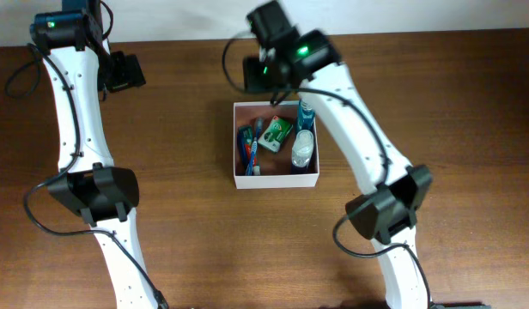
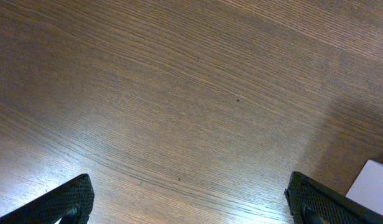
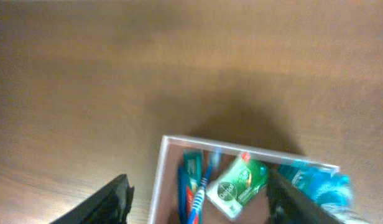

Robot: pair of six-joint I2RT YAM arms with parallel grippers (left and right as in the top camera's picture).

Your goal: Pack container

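Right claw [image 3: 198, 202] hangs partly open and empty above the container [image 1: 277, 181] mid-surface [image 1: 179, 129]. It holds a toothbrush [image 1: 257, 148], soap packet [image 1: 276, 131] and bottle [image 1: 303, 148]. Left claw [image 2: 191, 208] gapes empty too. Packing looks nearly finished.

Container [image 1: 276, 181]: white walls, pinkish-brown inside. Packet [image 1: 276, 131]: green with a white patch. Toothbrush [image 1: 257, 148]: blue. Bottle [image 1: 306, 112]: teal-blue. Table [image 1: 187, 206]: brown with fine wood grain. Left arm [image 1: 71, 103] and right arm [image 1: 359, 129]: white links, black joints.
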